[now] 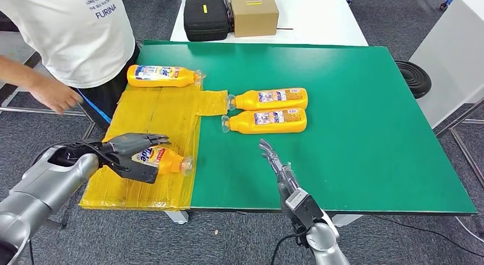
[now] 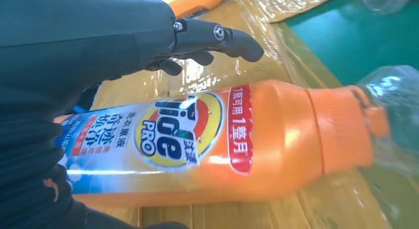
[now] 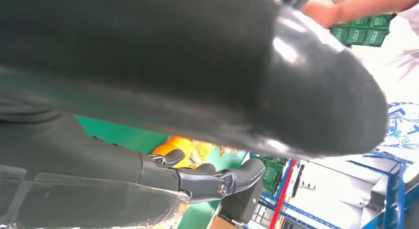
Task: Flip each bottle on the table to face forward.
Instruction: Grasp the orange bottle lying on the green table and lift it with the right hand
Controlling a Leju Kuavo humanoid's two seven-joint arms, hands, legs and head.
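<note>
My left hand [image 1: 132, 153] is open over the near orange detergent bottle [image 1: 162, 160], fingers stretched straight and not gripping it, the bottle lying on the yellow taped sheet [image 1: 154, 113] at the near left of the green table [image 1: 354, 122], clear cap pointing right; the left wrist view shows its front label [image 2: 168, 135] turned up toward the camera, so I judge this bottle to be at or near the end of its flip, and what it wants next is a gentle drawing away of the open hand without letting it roll; my right hand [image 1: 278, 165] hangs over the near edge of the table with fingers stretched apart and holding nothing; a second bottle [image 1: 163, 76] lies at the far edge of the yellow sheet with its coloured front label showing; two more, the far back-label bottle [image 1: 268, 99] and the near back-label bottle [image 1: 266, 121], lie side by side, close together, on the bare green right of the sheet, small-print labels up, so I take these as the ones left to turn, and my free right hand is the nearer to them; a person in a white T-shirt [image 1: 74, 31] stands at the far left corner; beyond the table a white table [image 1: 319, 19] carries a black case [image 1: 206, 18] and a cardboard box [image 1: 254, 12]; the floor is grey carpet [image 1: 399, 236].
</note>
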